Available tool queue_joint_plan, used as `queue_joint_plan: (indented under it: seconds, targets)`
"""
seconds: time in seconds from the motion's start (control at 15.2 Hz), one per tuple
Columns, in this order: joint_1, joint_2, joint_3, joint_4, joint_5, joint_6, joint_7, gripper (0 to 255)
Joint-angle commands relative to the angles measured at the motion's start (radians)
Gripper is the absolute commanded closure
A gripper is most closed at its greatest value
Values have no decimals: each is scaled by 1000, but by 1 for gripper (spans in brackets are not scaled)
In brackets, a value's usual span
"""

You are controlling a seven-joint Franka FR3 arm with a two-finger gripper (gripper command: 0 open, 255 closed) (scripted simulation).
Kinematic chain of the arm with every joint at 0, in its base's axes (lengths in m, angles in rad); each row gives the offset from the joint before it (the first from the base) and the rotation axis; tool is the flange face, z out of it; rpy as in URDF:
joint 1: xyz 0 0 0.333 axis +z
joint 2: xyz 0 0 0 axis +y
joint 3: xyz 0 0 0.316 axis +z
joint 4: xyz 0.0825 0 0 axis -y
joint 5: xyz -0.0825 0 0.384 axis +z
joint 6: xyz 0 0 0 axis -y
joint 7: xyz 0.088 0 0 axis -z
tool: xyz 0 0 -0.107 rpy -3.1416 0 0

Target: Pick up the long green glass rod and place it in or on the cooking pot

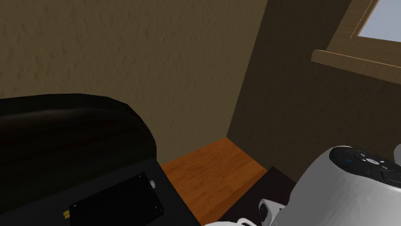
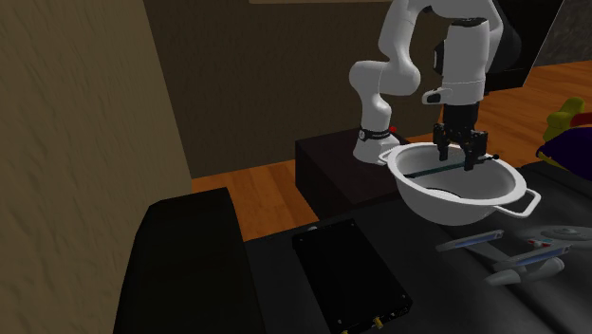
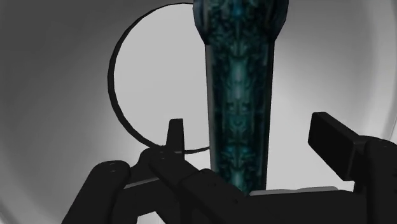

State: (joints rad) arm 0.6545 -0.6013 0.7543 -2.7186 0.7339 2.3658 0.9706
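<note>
A white cooking pot with a side handle stands on the dark surface. The long dark green rod lies slanted across its inside, its ends near the rim. My black gripper hangs straight down over the pot, open, with its fingers on either side of the rod. In the wrist view the blue-green patterned rod runs between the fingertips with a gap on each side, touching neither. The pot's pale inner wall lies behind it.
A flat black box lies in front of the pot and a grey model spaceship beside it. A yellow and purple object sits at the second exterior view's right. The arm's dark stand rests on wooden floor.
</note>
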Motion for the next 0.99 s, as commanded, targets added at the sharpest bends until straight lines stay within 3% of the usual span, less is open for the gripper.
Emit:
queue_joint_plan:
  seconds: [0.0,0.2,0.46,0.92]
  targets:
    - [0,0,0,0,0,0,0,0]
    - [0,0,0,0,0,0,0,0]
    - [14,-125,-92,38,-52,-172,16,0]
    - [14,-125,-92,38,-52,-172,16,0]
